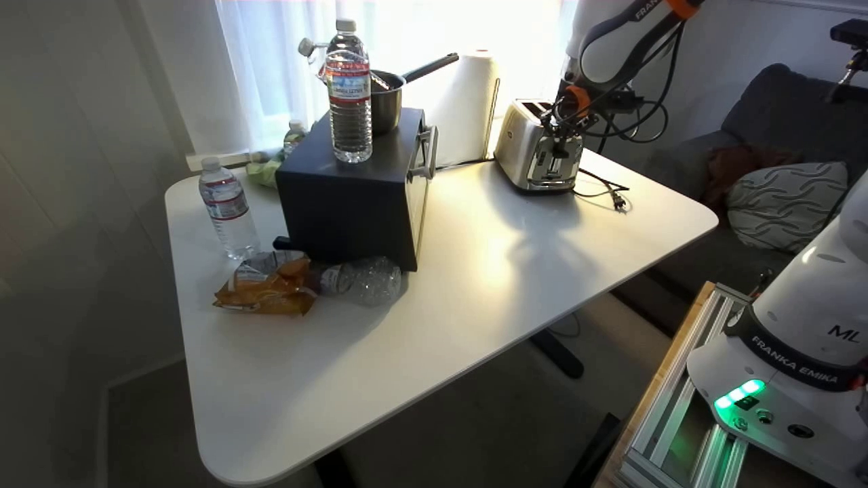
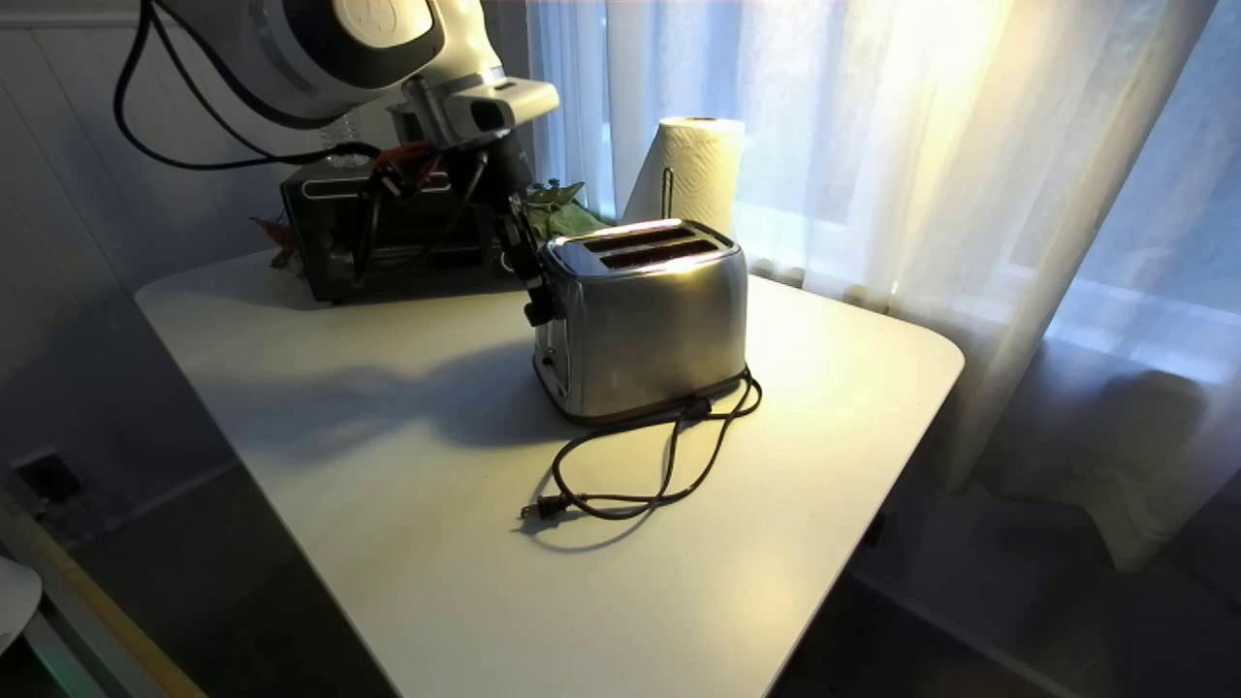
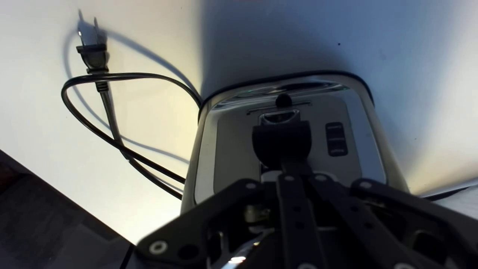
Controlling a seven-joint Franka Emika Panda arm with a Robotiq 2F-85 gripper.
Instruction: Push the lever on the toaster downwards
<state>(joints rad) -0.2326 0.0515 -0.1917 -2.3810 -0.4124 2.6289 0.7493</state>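
Clenched tight was the pincer, its tips right at the black lever on the end of the toaster, contact too close to call! The toaster stood upright on the white surface, cord looped beside it, paper towel roll nearby, while a dark oven carried a water bottle and a pot!

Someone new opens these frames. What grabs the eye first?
The shiny silver toaster, with the gripper at the black lever on its end. Next, the toaster's plug, lying loose on the white table in the wrist view. Then, in an exterior view, a water bottle upright on the dark oven, beside a saucepan.
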